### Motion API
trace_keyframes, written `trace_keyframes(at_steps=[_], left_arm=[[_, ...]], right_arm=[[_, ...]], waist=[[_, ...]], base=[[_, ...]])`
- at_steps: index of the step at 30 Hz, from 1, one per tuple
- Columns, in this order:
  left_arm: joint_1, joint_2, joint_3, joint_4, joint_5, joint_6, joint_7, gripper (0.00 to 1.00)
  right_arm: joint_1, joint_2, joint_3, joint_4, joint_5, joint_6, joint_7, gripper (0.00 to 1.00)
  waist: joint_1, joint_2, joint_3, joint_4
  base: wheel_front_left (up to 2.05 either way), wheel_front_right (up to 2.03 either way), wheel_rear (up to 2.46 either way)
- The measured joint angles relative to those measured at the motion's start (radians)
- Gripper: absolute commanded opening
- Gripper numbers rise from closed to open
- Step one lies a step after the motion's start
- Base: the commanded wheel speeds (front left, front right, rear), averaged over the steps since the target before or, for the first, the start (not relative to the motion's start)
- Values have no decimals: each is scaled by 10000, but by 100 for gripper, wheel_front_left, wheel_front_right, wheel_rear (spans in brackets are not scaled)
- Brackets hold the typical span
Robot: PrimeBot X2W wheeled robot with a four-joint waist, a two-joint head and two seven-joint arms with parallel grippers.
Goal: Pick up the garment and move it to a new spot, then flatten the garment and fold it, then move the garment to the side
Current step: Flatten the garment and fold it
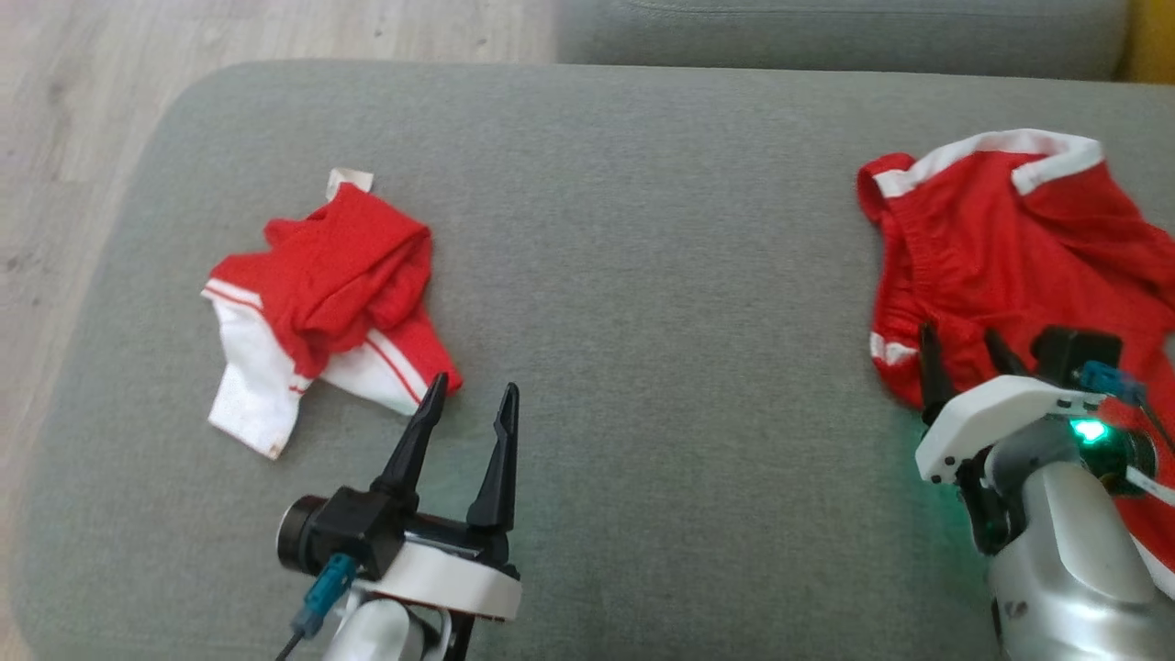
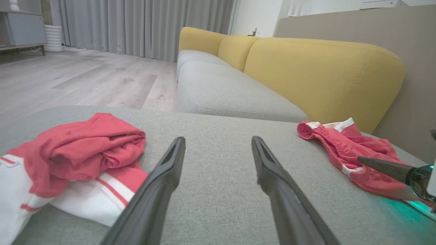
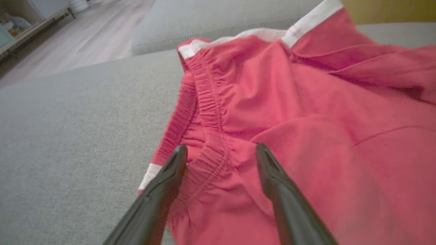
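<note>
**Q:** Item one, the shorts: where are they?
**A:** Shorts (image 1: 1001, 248): red with white trim, rumpled. They lie at the right end of the cushion (image 1: 661, 275) and run off the head view's right edge.

**Q:** Nearest tool, and its state?
**A:** Right gripper (image 1: 959, 332): fingers apart, holding nothing. It sits over the shorts' near left corner, astride the waistband (image 3: 207, 102). Whether the tips touch the cloth cannot be told.

**Q:** Axis?
**A:** The waistband runs away from the robot, roughly in line with the fingers. Most of the cloth lies to the gripper's right and beyond it.

**Q:** The other arm?
**A:** Left gripper (image 1: 475, 382): fingers apart, empty, well apart from the shorts. It is just beside a red-and-white bundle (image 1: 330, 294).

**Q:** Judgement?
**A:** The right arm is the nearer one. A pinch here would likely close across the waistband.
</note>
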Motion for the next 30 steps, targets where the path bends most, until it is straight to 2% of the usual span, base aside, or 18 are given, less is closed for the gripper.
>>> trace_keyframes(at_steps=[4,5,6,13,20,26,30], left_arm=[[-7,2,-56,21,-98,86,0,100],[-7,2,-86,40,-94,86,0,100],[-7,2,-86,40,-94,86,0,100],[-7,2,-92,63,-94,90,0,100],[-4,2,4,71,-92,94,0,100],[2,2,21,88,-92,90,0,100],[11,2,44,81,-90,90,0,100]], right_arm=[[-342,0,-374,844,-270,0,314,100],[-484,0,-573,1108,-424,0,318,32],[-484,0,-573,1108,-424,0,318,0],[-918,-4,-491,1655,-428,0,-205,0],[-1238,-31,1141,1413,263,0,-941,0],[-1217,-36,2531,575,938,0,-826,0],[-1142,-38,2717,0,966,0,-476,0]], waist=[[0,0,54,219],[0,0,74,282],[0,0,74,282],[0,0,49,263],[-1,0,-128,16],[-1,0,-339,-91],[-2,0,-351,-40]], base=[[0,0,0],[0,0,0],[0,0,0],[0,0,0],[0,0,0],[0,0,0],[0,0,0]])
